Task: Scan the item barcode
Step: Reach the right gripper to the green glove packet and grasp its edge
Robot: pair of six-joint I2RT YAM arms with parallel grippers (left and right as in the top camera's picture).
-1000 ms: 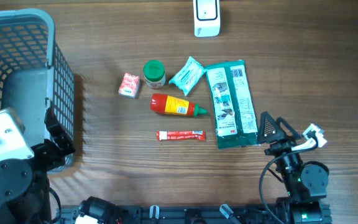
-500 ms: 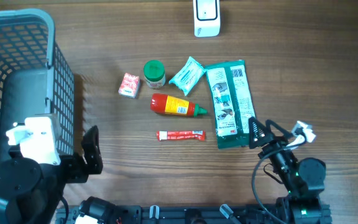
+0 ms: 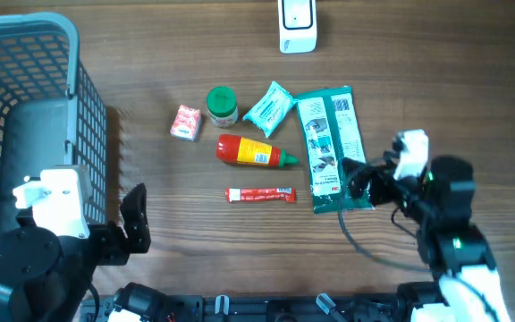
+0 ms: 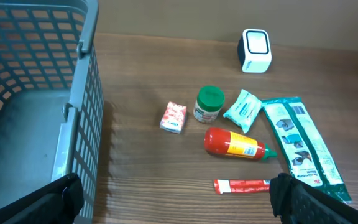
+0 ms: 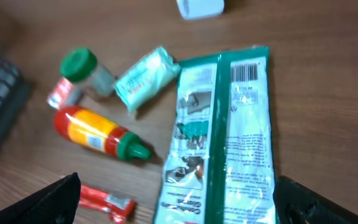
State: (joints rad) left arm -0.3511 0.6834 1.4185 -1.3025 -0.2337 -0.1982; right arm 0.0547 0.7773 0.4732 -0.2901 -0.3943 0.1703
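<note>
Grippers: left gripper [image 3: 132, 224] has its jaws spread wide with nothing between them, near the table's front edge beside the grey mesh basket [image 3: 25, 54]. Right gripper [image 3: 358, 182] is likewise fully spread and empty, over the lower end of the long green package [image 3: 332, 134]; contact with it not discernible. Package lies flat on the wooden table [image 3: 436, 72], its barcode [image 5: 244, 73] facing up at the far end, toward the white scanner [image 3: 297, 27]. To its left: teal tissue pack [image 3: 269, 107], green-lidded jar [image 3: 223, 105], red sauce bottle [image 3: 253, 152], red sachet [image 3: 259, 194].
</note>
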